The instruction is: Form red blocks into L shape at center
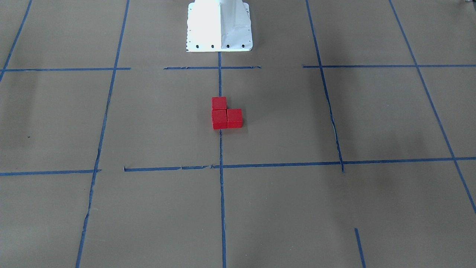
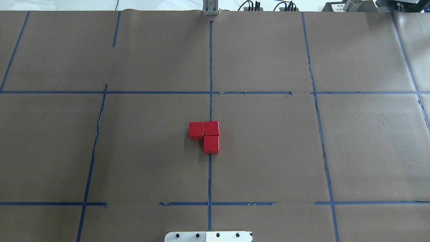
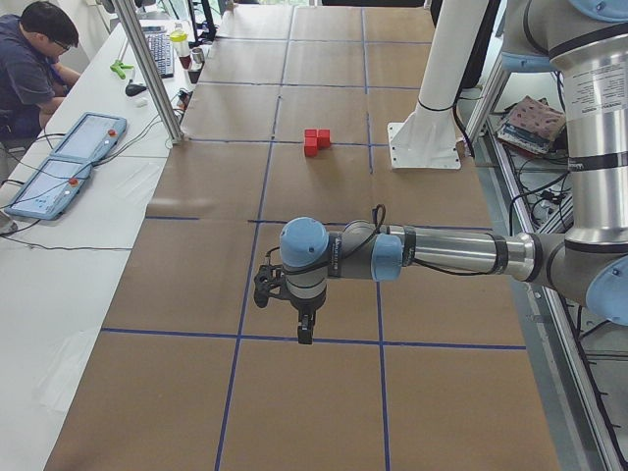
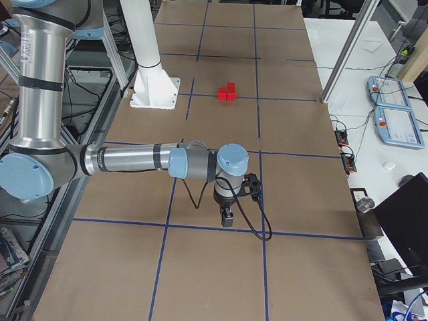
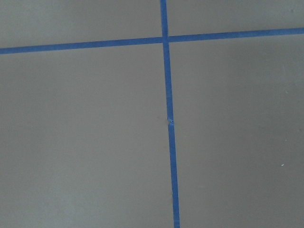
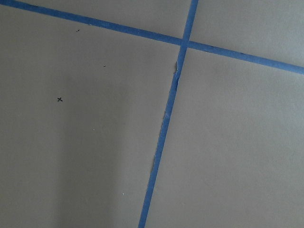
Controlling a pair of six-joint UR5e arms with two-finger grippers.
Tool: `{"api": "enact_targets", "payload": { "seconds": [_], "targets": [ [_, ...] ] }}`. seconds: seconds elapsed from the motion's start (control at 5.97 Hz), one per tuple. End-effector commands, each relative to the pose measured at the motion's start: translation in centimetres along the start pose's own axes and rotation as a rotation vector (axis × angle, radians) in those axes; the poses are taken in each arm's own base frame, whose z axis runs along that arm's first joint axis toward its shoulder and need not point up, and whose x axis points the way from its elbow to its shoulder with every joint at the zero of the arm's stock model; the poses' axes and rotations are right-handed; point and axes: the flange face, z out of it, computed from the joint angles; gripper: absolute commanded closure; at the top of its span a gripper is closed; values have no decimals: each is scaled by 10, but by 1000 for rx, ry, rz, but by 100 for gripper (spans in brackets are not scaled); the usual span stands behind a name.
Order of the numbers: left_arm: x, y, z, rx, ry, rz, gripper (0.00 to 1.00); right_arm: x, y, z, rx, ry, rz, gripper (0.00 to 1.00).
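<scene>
Three red blocks sit touching in an L shape at the center (image 2: 242, 141) of the brown paper, on the long blue tape line (image 2: 209, 174). In the overhead view one block (image 2: 196, 130) is left of the corner block (image 2: 211, 128), and one (image 2: 211, 144) is below it. They also show in the front view (image 1: 219, 118) and small in both side views (image 3: 316, 141) (image 4: 227, 91). My left gripper (image 3: 306, 330) hangs over the paper far from the blocks. My right gripper (image 4: 227, 217) does too. I cannot tell whether either is open or shut. Both wrist views show only paper and tape.
The white robot base (image 1: 219, 26) stands behind the blocks. A metal post (image 3: 152, 74) stands at the table's far edge. A person (image 3: 34, 59) sits beside teach pendants (image 3: 69, 162) on the white side table. Blue tape lines grid the paper.
</scene>
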Motion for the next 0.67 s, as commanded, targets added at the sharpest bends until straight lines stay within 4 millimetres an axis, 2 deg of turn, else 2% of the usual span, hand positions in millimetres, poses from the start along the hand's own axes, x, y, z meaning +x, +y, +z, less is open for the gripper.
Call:
{"api": "enact_targets", "payload": {
  "seconds": [0.0,0.17,0.5],
  "targets": [
    [1,-3,0,13,1,15,0,0,0,0,0,0,0,0],
    [10,-6,-7,25,-1,35,0,0,0,0,0,0,4,0],
    [6,-5,-2,14,0,28,0,0,1,1,-2,-2,5,0]
  ]
}}
